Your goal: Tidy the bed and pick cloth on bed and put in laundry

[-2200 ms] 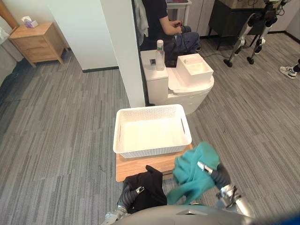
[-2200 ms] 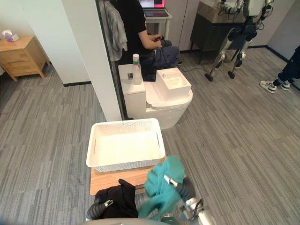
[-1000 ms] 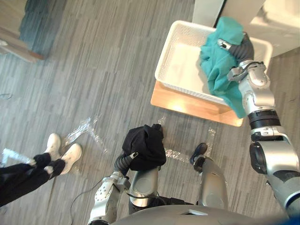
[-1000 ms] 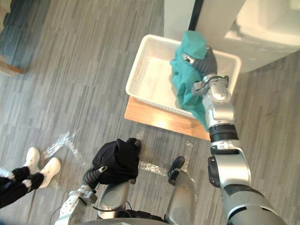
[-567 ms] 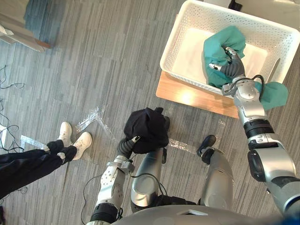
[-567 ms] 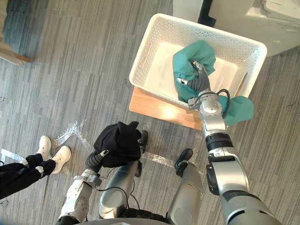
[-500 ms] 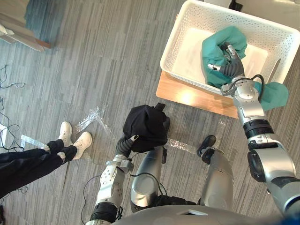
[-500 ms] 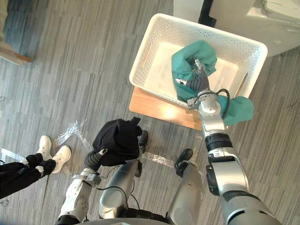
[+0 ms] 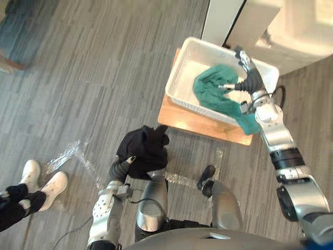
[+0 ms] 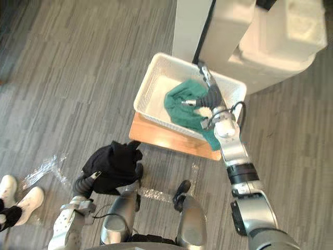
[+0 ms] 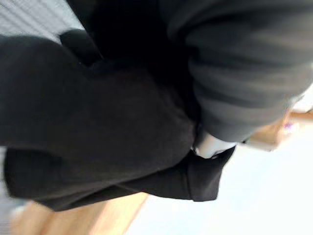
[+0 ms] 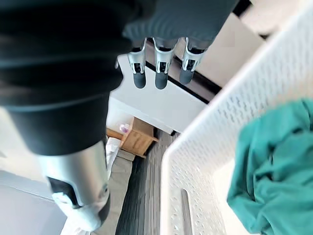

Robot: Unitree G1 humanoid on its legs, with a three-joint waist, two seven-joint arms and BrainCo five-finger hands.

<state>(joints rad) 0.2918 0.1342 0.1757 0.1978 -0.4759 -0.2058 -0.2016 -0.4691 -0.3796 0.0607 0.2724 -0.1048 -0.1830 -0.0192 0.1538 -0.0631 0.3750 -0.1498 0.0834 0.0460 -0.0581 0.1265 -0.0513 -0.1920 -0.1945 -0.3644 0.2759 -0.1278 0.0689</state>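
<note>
**One cloth in the basket, one more to go**

The teal cloth [image 9: 213, 94] lies inside the white basket [image 9: 177, 78], in the upper right of the left eye view. Most of it is bunched on the basket bottom. One end hangs over the near rim, at the right corner, above the wooden board [image 9: 197, 121] that carries the basket. I judge this part of the task as nearly done. The hanging end may need a push inside, but the cloth is already delivered.

The black cloth [image 9: 143, 148] is not yet in the basket. It sits in a bundle on the left robot hand [image 9: 120, 166], low in the centre of the frame, above the grey floor [image 9: 78, 78] and well apart from the basket. What is left, as I judge it, is to bring this bundle over the rim and let it go. Whether the bed is tidy cannot be judged from here.

The right robot hand [image 9: 252, 79] hangs over the far right part of the basket. It is released. In the right wrist view its fingers [image 12: 155, 73] are straight and side by side, with nothing between them and the thumb. The thumb points toward the teal cloth, and I cannot tell whether it touches it.

The left robot hand is covered by the black cloth in its own wrist view. It carries the bundle, and it is clenched around it.
</note>
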